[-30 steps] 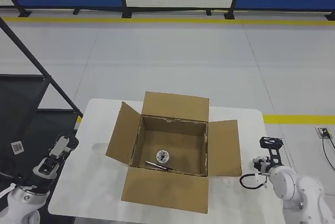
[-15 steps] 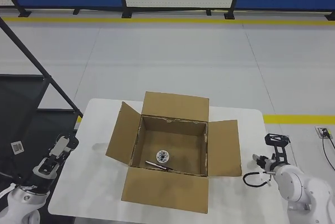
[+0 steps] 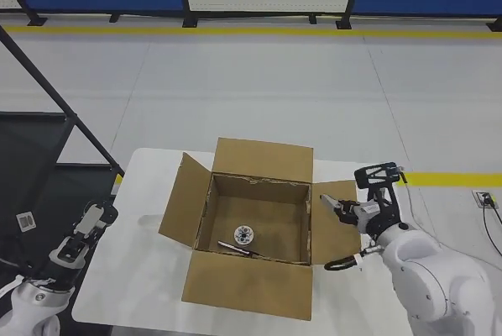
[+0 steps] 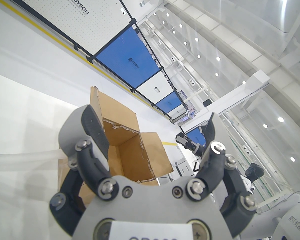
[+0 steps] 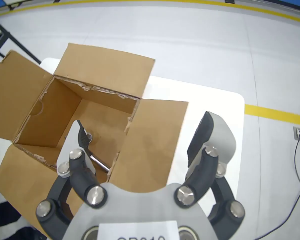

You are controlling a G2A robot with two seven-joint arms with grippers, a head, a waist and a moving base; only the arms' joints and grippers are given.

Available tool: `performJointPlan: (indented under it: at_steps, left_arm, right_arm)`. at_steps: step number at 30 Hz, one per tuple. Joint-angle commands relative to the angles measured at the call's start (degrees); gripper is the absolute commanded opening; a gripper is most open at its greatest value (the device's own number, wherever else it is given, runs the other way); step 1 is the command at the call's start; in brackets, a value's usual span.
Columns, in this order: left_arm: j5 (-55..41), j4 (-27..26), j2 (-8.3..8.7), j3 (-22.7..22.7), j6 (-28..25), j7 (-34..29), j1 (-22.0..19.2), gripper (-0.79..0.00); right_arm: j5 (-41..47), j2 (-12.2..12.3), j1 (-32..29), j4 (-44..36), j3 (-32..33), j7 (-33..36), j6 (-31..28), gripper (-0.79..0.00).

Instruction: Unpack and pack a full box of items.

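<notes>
- The right gripper (image 3: 358,189) has its jaws spread wide and holds nothing.
- In the right wrist view, 2 dark finger pads (image 5: 198,136) face each other across a broad gap, with cardboard, table and parts of the 2 things in the box visible between them.
- The right gripper hangs above the right flap (image 3: 335,225) of the box (image 3: 264,160), close to the box's right wall, and is tilted toward the opening.
- The left gripper (image 3: 98,214) also has its jaws wide apart and holds nothing.
- The left gripper sits at the left edge of the table (image 3: 142,260), well apart from the box. In the left wrist view it points up and toward the box (image 4: 130,148).
- The box stands near the middle of the table with all 4 flaps folded outward and the opening facing up.
- 2 things lie on the box floor, near the wall closest to the robot:
  - 1 small round item (image 3: 244,232), white with dark markings.
  - 1 slim tool (image 3: 234,248), lying just beside the round item on the robot's side. Its type cannot be determined.
- In the right wrist view, a shiny metal shaft (image 5: 98,162) shows inside the box, partly hidden behind one finger.
- The table is white with rounded corners.
- A yellow line (image 3: 461,179) runs along the grey floor to the right of the table.
- A dark cable (image 3: 496,231) leads to a floor socket (image 3: 483,198) on the robot's side of the line.
</notes>
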Motion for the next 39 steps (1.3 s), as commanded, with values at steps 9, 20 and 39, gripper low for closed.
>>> performJointPlan:
  at_steps: [9,20,39]
  left_arm:
    - [0.0,0.0,0.00,0.0,0.0,0.0,0.0,0.000]
    - [0.0,0.0,0.00,0.0,0.0,0.0,0.0,0.000]
    - [3.2,6.1,0.78,-1.7,6.1,4.1,-2.6,0.000]
  right_arm:
    - [1.2,-3.4,17.7,14.8,-16.6,9.4,11.7,0.000]
    - [3.5,-5.0,21.4,17.0,-20.7,14.1,18.0,0.000]
    - [14.3,-14.2,40.2,47.9,-41.7,10.7,11.4,0.000]
